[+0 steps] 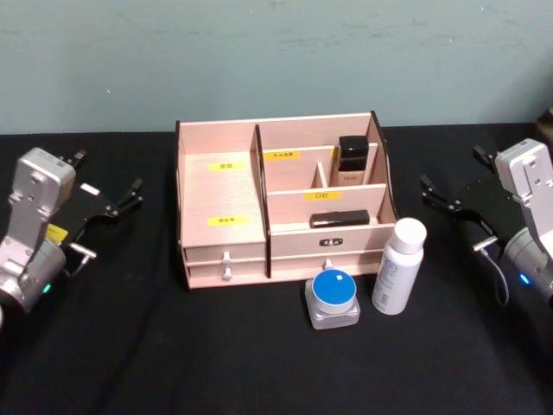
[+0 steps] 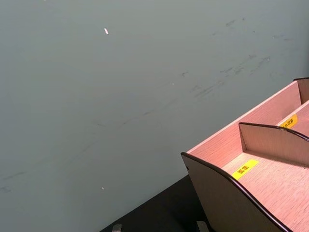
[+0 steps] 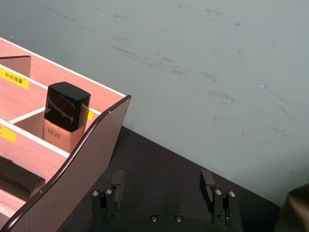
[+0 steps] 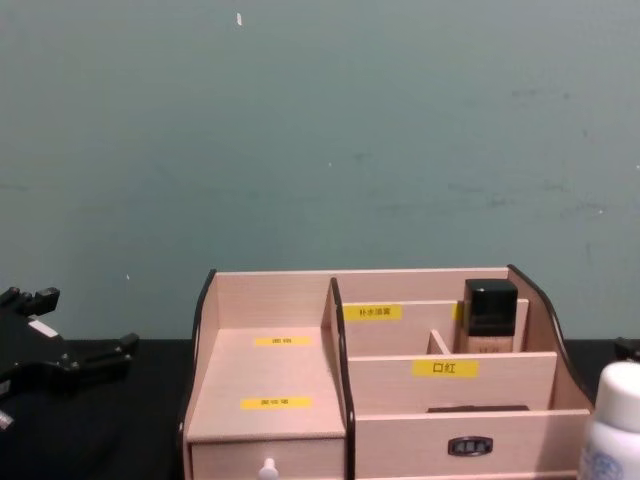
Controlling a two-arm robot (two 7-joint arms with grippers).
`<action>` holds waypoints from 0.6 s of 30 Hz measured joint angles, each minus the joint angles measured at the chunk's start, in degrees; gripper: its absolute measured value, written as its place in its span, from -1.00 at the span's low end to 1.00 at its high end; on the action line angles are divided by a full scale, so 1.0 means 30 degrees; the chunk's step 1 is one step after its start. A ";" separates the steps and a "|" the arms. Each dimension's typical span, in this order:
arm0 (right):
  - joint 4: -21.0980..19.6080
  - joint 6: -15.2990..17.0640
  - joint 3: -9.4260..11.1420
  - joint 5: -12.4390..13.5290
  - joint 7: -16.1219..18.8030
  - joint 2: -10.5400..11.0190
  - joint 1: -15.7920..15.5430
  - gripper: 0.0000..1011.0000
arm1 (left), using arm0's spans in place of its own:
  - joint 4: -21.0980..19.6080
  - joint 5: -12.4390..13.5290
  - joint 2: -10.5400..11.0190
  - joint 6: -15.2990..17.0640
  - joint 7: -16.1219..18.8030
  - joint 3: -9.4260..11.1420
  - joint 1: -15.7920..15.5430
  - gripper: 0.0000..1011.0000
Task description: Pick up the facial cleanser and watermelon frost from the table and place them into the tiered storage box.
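facial cleanser (image 4: 612, 425) is cropped in chest view; left end effector (image 1: 108, 177), right end effector (image 1: 454, 170) both wide.

The head view looks steeply down on the tiered storage box (image 1: 233, 192), the chest view faces its front low and close, and each wrist view skims one end.
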 joint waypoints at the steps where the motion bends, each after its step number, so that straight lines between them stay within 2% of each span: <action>1: 0.0000 0.0000 -0.0001 0.0000 -0.0001 0.0000 0.0000 0.98 | 0.0001 -0.0001 0.0000 0.0000 0.0000 0.0000 0.0000 0.98; 18: 0.0000 0.0001 0.0000 0.0000 0.0000 -0.0001 0.0000 0.98 | 0.0000 -0.0002 0.0000 0.0000 0.0001 -0.0001 0.0000 0.98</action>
